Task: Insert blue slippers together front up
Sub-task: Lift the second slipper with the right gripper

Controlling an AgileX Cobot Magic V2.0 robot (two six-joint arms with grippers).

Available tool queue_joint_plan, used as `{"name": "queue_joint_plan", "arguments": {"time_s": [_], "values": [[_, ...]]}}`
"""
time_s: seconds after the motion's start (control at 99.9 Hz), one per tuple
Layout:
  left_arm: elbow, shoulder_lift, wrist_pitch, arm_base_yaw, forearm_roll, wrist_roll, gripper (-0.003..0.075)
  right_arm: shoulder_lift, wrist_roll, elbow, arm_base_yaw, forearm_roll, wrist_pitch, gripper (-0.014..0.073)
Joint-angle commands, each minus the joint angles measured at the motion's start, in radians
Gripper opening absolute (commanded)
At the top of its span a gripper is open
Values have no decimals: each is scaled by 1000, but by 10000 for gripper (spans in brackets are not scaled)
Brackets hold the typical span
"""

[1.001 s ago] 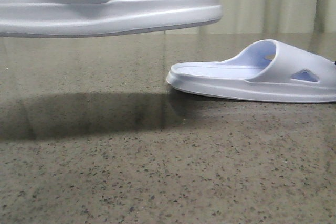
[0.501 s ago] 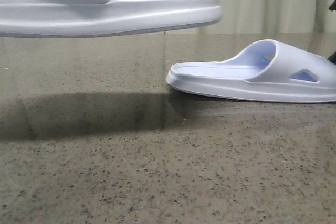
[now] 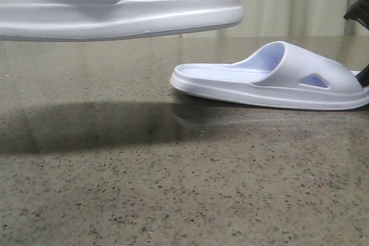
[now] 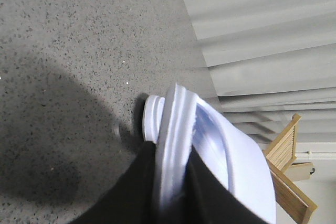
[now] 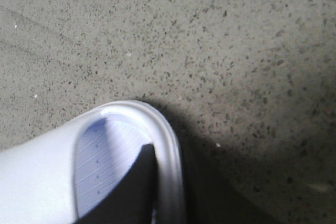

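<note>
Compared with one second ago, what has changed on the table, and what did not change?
The right slipper slid to the left in the front view, toward the raised one, and turned a little. The right pincer now grips its rim, one finger inside; its dark parts have appeared at the right edge. The left slipper stays in the air in the same place, clamped by the left pincer. The table is unchanged.

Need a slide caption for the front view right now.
One blue slipper held aloft, the other slipper low in the right gripper.

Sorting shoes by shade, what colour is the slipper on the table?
Pale lavender-blue slipper, clearest in the front view.
</note>
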Motion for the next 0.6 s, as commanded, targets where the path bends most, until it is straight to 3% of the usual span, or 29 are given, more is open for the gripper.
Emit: {"name": "queue_joint_plan", "arguments": {"time_s": [0.0, 0.26, 0.591], "values": [[-36, -3, 7, -5, -49, 0, 16, -3, -5, -22, 5, -2, -10, -106], [-36, -3, 7, -5, -49, 0, 16, -35, -5, -30, 5, -2, -114, -107], [-36, -3, 11, -5, -49, 0, 16, -232, -5, -158, 5, -2, -188, -107]]}}
